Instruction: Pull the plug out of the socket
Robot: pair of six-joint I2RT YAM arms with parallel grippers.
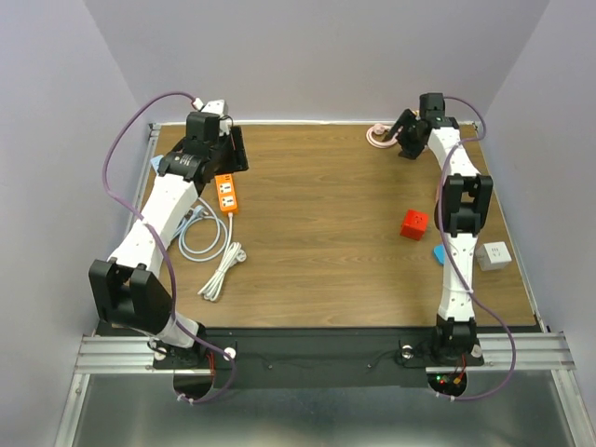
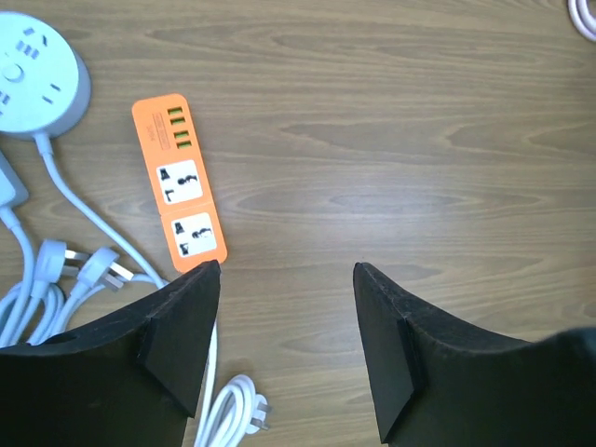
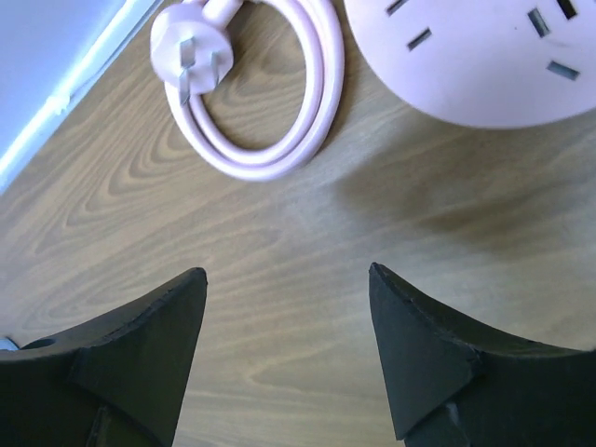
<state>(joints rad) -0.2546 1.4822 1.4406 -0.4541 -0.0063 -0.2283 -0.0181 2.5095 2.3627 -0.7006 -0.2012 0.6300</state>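
Left gripper (image 2: pixel 286 270) and right gripper (image 3: pixel 286 275) stand open, empty. The orange power strip (image 2: pixel 179 191), left of centre, seems bare, plugs (image 2: pixel 107 270) loose at lower left; snagging the white cord (image 2: pixel 215 345) would drag it.

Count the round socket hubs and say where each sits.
2. A grey-blue hub lies near the table's left edge, beside the orange power strip; a pink hub at the far edge, right of centre, beside its coiled cable. Others may be hidden.
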